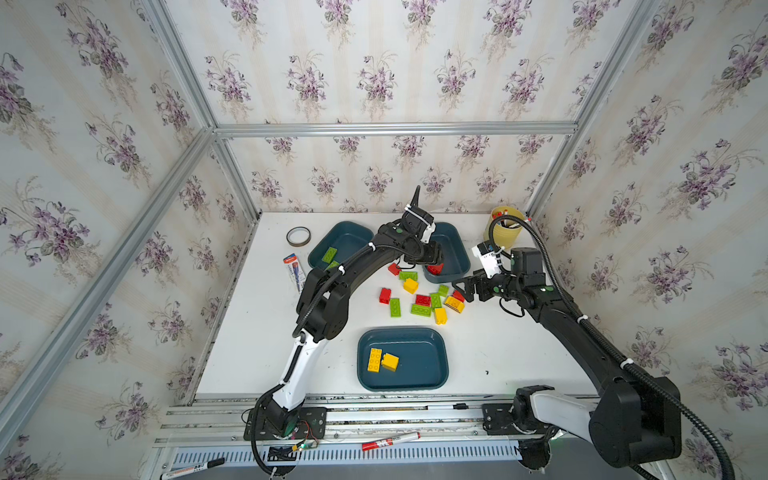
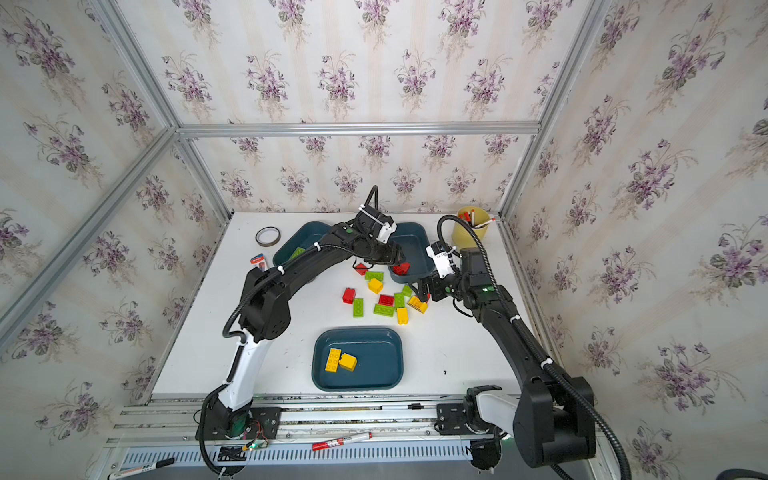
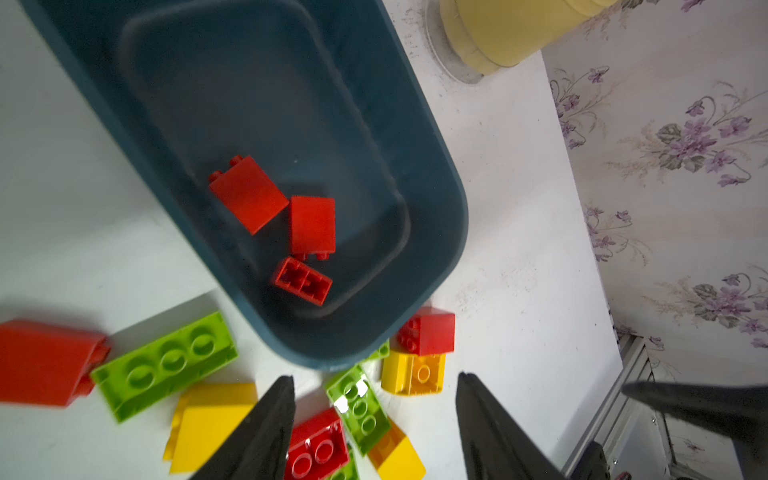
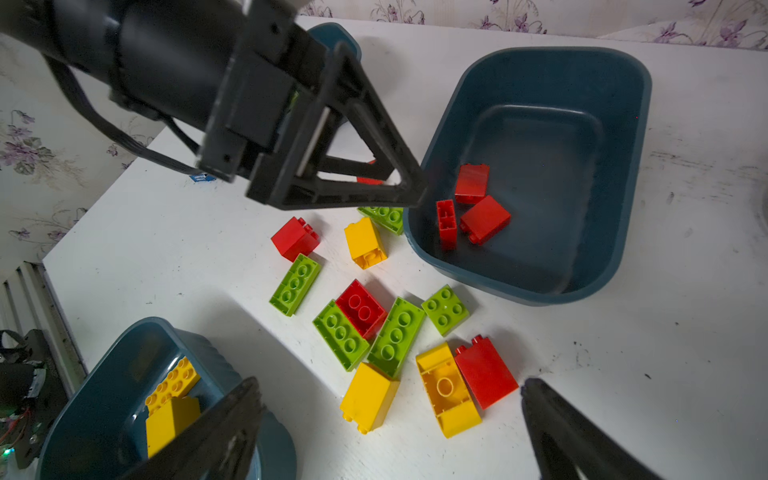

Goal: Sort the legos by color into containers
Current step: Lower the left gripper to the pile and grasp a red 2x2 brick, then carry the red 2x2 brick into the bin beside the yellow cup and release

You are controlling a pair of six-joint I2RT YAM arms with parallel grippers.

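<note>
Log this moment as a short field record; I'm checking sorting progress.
Back right tray: three red bricks
Front tray: two yellow bricks
Back left tray: at least one green brick
Loose bricks: twelve on the table, in red, yellow and green
Left claw: open, empty, by the back right tray's rim
Right claw: open, empty, beside the loose bricks

Dark teal-blue trays (image 1: pixel 419 365); red bricks (image 3: pixel 248 193) in one, yellow bricks (image 1: pixel 390 361) in another, a lime-green brick (image 1: pixel 330 254) in the third. Red, yellow and lime-green loose bricks (image 4: pixel 395 336), mixed, on white bench (image 1: pixel 498 353). Black left pincer (image 3: pixel 374 376) and right pincer (image 4: pixel 389 381). Pale yellow cup (image 1: pixel 505 237). Cream striped wallpaper (image 1: pixel 374 79), purple flowers with grey-green leaves. Red-and-white marker (image 1: pixel 390 441).
</note>
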